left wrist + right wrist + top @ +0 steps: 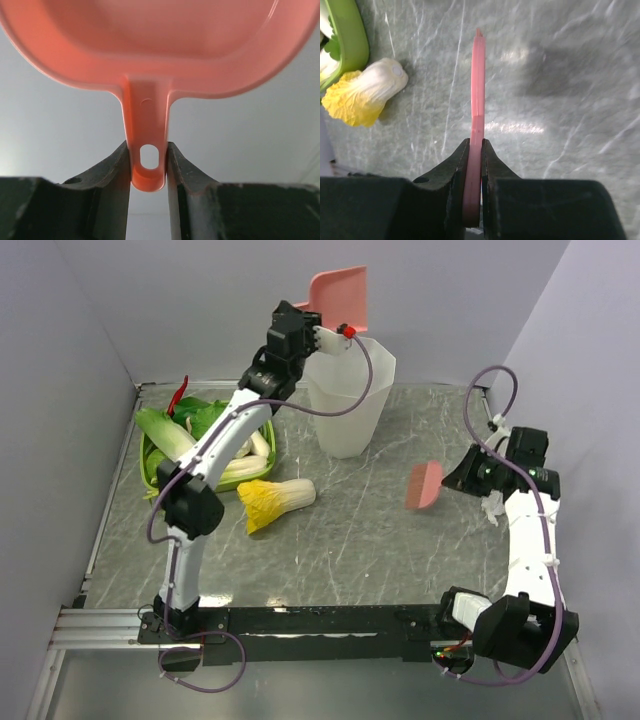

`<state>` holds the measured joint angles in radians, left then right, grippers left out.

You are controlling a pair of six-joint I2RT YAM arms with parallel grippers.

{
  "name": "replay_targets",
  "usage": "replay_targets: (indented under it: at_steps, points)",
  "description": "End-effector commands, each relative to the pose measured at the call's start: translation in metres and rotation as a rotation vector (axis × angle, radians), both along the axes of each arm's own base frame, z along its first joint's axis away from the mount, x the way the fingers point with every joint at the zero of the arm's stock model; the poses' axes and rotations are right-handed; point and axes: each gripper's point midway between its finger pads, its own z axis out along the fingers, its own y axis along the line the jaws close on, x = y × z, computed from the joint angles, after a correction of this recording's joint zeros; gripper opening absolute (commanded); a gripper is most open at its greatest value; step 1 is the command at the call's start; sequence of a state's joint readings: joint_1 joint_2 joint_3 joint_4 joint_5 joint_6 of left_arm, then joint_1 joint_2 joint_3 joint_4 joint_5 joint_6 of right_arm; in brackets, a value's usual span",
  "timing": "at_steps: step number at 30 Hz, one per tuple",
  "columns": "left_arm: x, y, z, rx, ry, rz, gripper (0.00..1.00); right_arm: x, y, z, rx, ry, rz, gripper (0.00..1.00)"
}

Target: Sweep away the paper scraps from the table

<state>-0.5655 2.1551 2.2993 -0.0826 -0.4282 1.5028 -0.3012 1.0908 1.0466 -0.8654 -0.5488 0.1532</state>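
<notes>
I see one table (380, 540), a grey veined slab with a metal rim, carrying everything. One tall white bin (350, 405) stands at the back centre. One green basket (150, 472) sits at the left with at least two leafy cabbages and one red chilli (178, 398) in it. One loose yellow-leaved cabbage (275, 502) lies just beside the basket. The left gripper (148, 165) is raised above the bin's rim, its fingers narrowed firmly onto the handle of one pink dustpan (340, 298). The right gripper (472, 155) hovers over the table's right side, its fingers nearly together, pinching one small pink brush (425, 485). Of the paper scraps I make out only one possible white wad (492, 508) by the right arm; I cannot confirm it.
</notes>
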Motion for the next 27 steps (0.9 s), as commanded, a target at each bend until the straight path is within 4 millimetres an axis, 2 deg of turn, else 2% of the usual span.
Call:
replay_targets:
  at_steps: [1, 2, 3, 4, 5, 7, 8, 9, 10, 12, 13, 14, 15, 16, 17, 19, 20, 21, 23, 25, 27]
  points:
    - [-0.079, 0.045, 0.066, -0.392, 0.046, -0.019, 0.01, 0.022, -0.024, 0.060, -0.214, -0.193, 0.075, 0.00]
    - [-0.101, 0.055, 0.060, -0.410, 0.090, -0.032, 0.01, 0.019, -0.031, 0.063, -0.262, -0.178, 0.074, 0.00]
    - [-0.112, 0.055, 0.051, -0.472, 0.136, -0.053, 0.01, 0.020, -0.038, 0.067, -0.326, -0.184, 0.106, 0.00]
    - [-0.125, 0.048, 0.042, -0.494, 0.199, -0.114, 0.01, 0.023, -0.046, 0.086, -0.386, -0.218, 0.103, 0.00]
    - [-0.149, 0.053, 0.028, -0.498, 0.288, -0.136, 0.01, 0.021, -0.051, 0.089, -0.433, -0.216, 0.114, 0.00]
    - [-0.179, 0.040, 0.005, -0.562, 0.434, -0.231, 0.01, 0.015, -0.076, 0.098, -0.600, -0.204, 0.107, 0.00]
    - [-0.205, 0.042, -0.016, -0.550, 0.529, -0.255, 0.01, 0.012, -0.085, 0.099, -0.658, -0.195, 0.099, 0.00]
    - [-0.222, 0.035, -0.027, -0.565, 0.585, -0.287, 0.01, 0.008, -0.110, 0.102, -0.789, -0.154, 0.058, 0.00]
    - [-0.243, 0.033, -0.043, -0.566, 0.647, -0.329, 0.01, 0.006, -0.120, 0.103, -0.839, -0.131, 0.035, 0.00]
    - [-0.275, 0.026, -0.073, -0.551, 0.769, -0.377, 0.01, 0.002, -0.146, 0.102, -0.974, -0.069, 0.006, 0.00]
    - [-0.292, 0.027, -0.079, -0.545, 0.798, -0.405, 0.01, 0.001, -0.161, 0.095, -1.039, -0.018, -0.018, 0.00]
    - [-0.303, 0.025, -0.113, -0.506, 0.884, -0.396, 0.01, 0.003, -0.168, 0.090, -1.073, 0.008, -0.015, 0.00]
    - [-0.321, 0.022, -0.135, -0.449, 0.960, -0.399, 0.01, 0.006, -0.177, 0.082, -1.120, 0.048, 0.010, 0.00]
    - [-0.330, 0.022, -0.148, -0.420, 0.998, -0.391, 0.01, 0.009, -0.187, 0.073, -1.166, 0.076, -0.004, 0.00]
    - [-0.339, 0.023, -0.171, -0.381, 1.056, -0.365, 0.01, 0.012, -0.191, 0.069, -1.187, 0.083, 0.003, 0.00]
    - [-0.357, 0.021, -0.195, -0.349, 1.151, -0.341, 0.01, 0.019, -0.198, 0.057, -1.236, 0.080, 0.038, 0.00]
    - [-0.361, 0.021, -0.213, -0.325, 1.200, -0.315, 0.01, 0.029, -0.203, 0.061, -1.274, 0.040, 0.018, 0.00]
    - [-0.366, 0.018, -0.223, -0.308, 1.233, -0.310, 0.01, 0.033, -0.207, 0.055, -1.298, 0.055, 0.045, 0.00]
    - [-0.373, 0.016, -0.255, -0.263, 1.317, -0.264, 0.01, 0.036, -0.210, 0.042, -1.289, 0.091, 0.066, 0.00]
    - [-0.385, 0.008, -0.281, -0.225, 1.406, -0.236, 0.01, 0.038, -0.210, 0.021, -1.256, 0.135, 0.098, 0.00]
    - [-0.397, 0.010, -0.308, -0.182, 1.471, -0.197, 0.01, 0.039, -0.207, 0.003, -1.232, 0.152, 0.131, 0.00]
